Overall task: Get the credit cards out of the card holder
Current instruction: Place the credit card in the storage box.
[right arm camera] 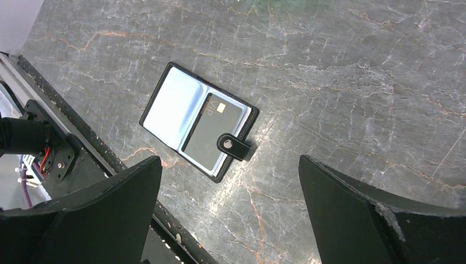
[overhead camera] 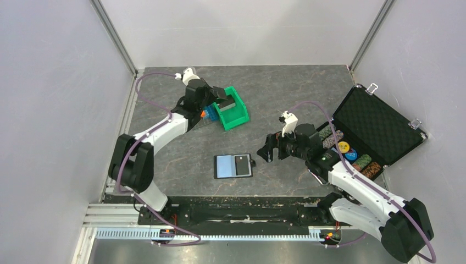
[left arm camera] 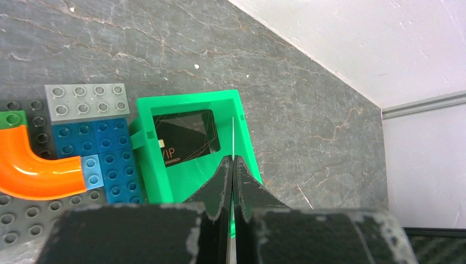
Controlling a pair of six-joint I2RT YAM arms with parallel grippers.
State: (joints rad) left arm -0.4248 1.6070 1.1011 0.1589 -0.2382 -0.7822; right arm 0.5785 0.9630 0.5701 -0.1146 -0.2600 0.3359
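From above, the holder (overhead camera: 233,166) lies open on the table. The right gripper (overhead camera: 267,149) is just right of it, fingers spread wide and holding nothing. The left gripper (overhead camera: 215,91) is well beyond the holder, over a green bin (overhead camera: 242,116). In the left wrist view, that gripper's fingers are pressed together above the bin (left arm camera: 187,99). A thin pale line runs between the tips, and I cannot tell whether it is a card seen edge-on. One black card (left arm camera: 184,137) lies flat in the bin, so at least one is out. The right wrist view looks down on the holder (right arm camera: 165,104): the pane away from its strap looks bare, while the pane by the strap has a black card (right arm camera: 211,129) in it. I judge the task part done: that card is yet to be drawn out, and the spread right gripper above the holder looks placed for it.
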